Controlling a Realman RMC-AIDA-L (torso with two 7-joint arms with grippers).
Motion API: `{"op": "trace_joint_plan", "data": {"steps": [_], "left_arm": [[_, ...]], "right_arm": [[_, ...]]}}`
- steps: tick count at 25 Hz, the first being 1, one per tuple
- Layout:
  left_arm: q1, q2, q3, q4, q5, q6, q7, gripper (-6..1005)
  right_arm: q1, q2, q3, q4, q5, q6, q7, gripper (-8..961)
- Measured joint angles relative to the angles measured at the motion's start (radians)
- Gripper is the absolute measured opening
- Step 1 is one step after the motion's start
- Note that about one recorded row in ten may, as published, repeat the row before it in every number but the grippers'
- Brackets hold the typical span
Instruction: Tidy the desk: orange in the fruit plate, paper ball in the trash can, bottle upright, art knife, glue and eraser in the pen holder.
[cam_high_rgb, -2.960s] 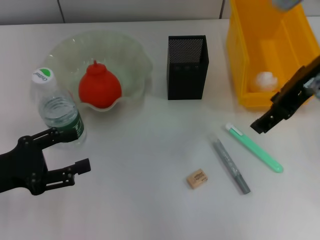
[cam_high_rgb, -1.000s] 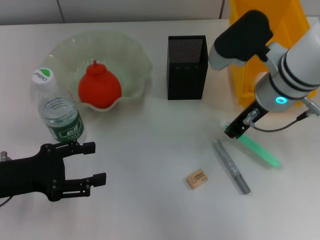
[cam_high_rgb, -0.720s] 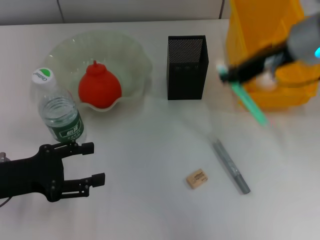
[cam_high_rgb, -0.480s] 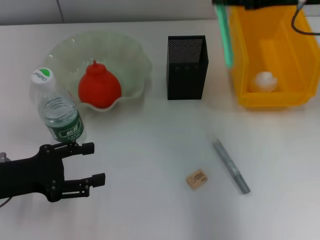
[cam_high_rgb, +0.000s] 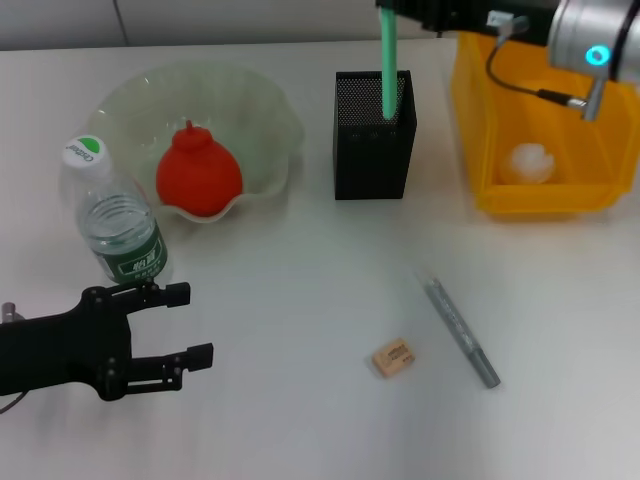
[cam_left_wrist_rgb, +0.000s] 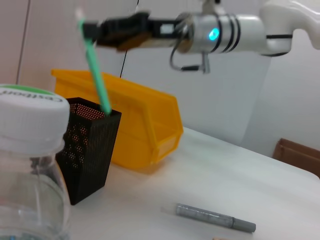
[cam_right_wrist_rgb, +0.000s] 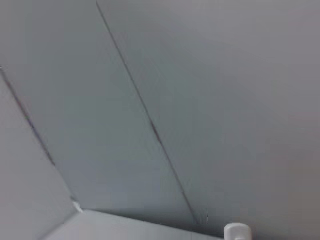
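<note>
Right end effector (cam_left_wrist_rgb: 107, 30) clamped on glue (cam_high_rgb: 388, 60), tip inside pen holder (cam_high_rgb: 373, 150) rim. Left end effector (cam_high_rgb: 180, 325) fingers apart near bottle (cam_high_rgb: 118, 225); worktop (cam_high_rgb: 300, 320) between.

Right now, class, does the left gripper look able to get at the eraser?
Probably yes. The left gripper hovers open near the bottle, and only bare table lies between it and the eraser; the right gripper is busy holding the glue over the pen holder.

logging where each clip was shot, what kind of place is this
Most likely an office or lab desk set up for a tidying trial: a plain white table against pale wall panels, with a black mesh pen holder, a yellow trash can and a glass fruit plate.
</note>
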Motion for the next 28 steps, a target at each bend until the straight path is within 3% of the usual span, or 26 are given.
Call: {"op": "trace_joint_plan", "data": {"steps": [6, 12, 15, 17, 18, 19, 20, 21, 22, 24, 26, 27, 28], "left_arm": [[0.002, -0.002, 0.0, 0.0, -0.001, -0.008, 0.0, 845], [0.002, -0.004, 0.0, 0.0, -0.001, -0.011, 0.0, 845], [0.001, -0.002, 0.0, 0.0, 0.0, 0.001, 0.0, 845], [0.001, 0.001, 0.0, 0.002, 0.002, 0.014, -0.004, 845], [0.001, 0.003, 0.0, 0.003, 0.001, 0.017, -0.006, 845], [0.002, 0.004, 0.0, 0.004, 0.001, 0.02, -0.007, 845], [0.002, 0.004, 0.0, 0.004, 0.001, 0.02, -0.007, 845], [0.002, 0.004, 0.0, 0.004, 0.001, 0.02, -0.007, 845], [0.003, 0.005, 0.0, 0.005, 0.0, 0.023, -0.008, 845], [0.001, 0.006, 0.0, 0.007, -0.001, 0.025, -0.009, 845], [-0.002, 0.006, 0.0, 0.007, -0.001, 0.026, -0.01, 845], [-0.006, 0.006, 0.0, 0.008, 0.0, 0.027, -0.014, 845], [-0.006, 0.006, 0.0, 0.008, 0.0, 0.027, -0.014, 845]], "right_arm": [[0.038, 0.002, -0.037, 0.098, -0.001, 0.082, -0.05, 237], [0.009, 0.0, -0.043, 0.056, -0.003, 0.005, -0.049, 364], [-0.047, -0.005, -0.041, -0.071, -0.002, -0.1, -0.031, 435], [-0.115, -0.044, -0.047, -0.357, -0.078, -0.297, 0.14, 483], [-0.117, -0.056, -0.048, -0.439, -0.125, -0.36, 0.206, 523], [-0.117, -0.056, -0.048, -0.439, -0.125, -0.36, 0.206, 562], [-0.107, -0.071, -0.051, -0.57, -0.242, -0.483, 0.336, 602], [-0.107, -0.071, -0.051, -0.57, -0.242, -0.483, 0.336, 641], [-0.074, -0.07, -0.06, -0.688, -0.37, -0.617, 0.441, 681], [-0.052, -0.064, -0.073, -0.734, -0.432, -0.681, 0.481, 739], [-0.012, -0.047, -0.12, -0.787, -0.538, -0.778, 0.548, 797], [0.017, -0.021, -0.195, -0.816, -0.649, -0.83, 0.597, 826], [0.017, -0.021, -0.195, -0.816, -0.649, -0.83, 0.597, 825]]}}
